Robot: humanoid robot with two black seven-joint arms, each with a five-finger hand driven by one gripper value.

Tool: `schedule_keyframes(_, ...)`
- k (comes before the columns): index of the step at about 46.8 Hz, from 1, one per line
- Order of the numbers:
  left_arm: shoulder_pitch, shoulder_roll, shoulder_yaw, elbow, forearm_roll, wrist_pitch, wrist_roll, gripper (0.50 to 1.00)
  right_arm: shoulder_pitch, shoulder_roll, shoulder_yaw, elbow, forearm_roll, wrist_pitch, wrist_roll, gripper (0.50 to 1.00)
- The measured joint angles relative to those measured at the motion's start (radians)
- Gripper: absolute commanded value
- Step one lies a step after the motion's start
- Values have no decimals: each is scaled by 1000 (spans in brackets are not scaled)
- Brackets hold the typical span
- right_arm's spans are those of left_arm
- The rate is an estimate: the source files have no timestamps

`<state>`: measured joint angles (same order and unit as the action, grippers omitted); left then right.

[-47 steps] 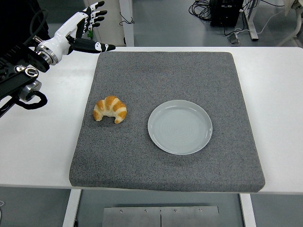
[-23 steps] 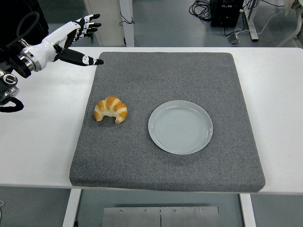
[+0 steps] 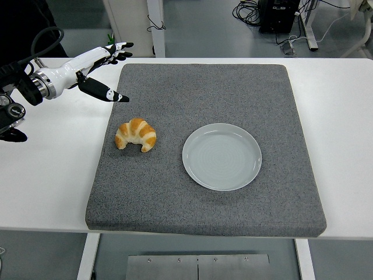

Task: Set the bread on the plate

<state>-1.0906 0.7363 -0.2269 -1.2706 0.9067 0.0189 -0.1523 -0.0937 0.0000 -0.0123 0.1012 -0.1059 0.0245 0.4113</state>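
Observation:
A golden croissant (image 3: 136, 135) lies on the left part of the grey mat (image 3: 233, 87). A pale round plate (image 3: 221, 156) sits on the mat to its right, a short gap between them, with nothing on it. My left hand (image 3: 105, 67) comes in from the left edge and hovers above the mat's far left corner, behind the croissant and apart from it. Its fingers are spread and the thumb (image 3: 108, 93) points down toward the mat. It holds nothing. The right arm is out of view.
The mat covers most of the white table (image 3: 344, 116). Beyond the table's far edge are table legs and cables on the floor (image 3: 274, 17).
My left hand has come down and toward me, closer to the croissant, with its fingers still spread. The croissant and plate have not moved.

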Motion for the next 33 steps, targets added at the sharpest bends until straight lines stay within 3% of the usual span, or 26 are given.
schedule_keyframes(12, 19, 7, 5, -58, 112, 21, 2, 948, 0, 0, 0, 0, 0, 0, 0, 1000)
schedule_keyframes(26, 27, 10, 99, -58, 208, 144, -3, 960, -1, 0, 0, 0, 0, 0, 0, 1000)
schedule_keyframes(33, 27, 5, 132, -58, 255, 160, -3, 958, -1, 0, 0, 0, 0, 0, 0, 1000)
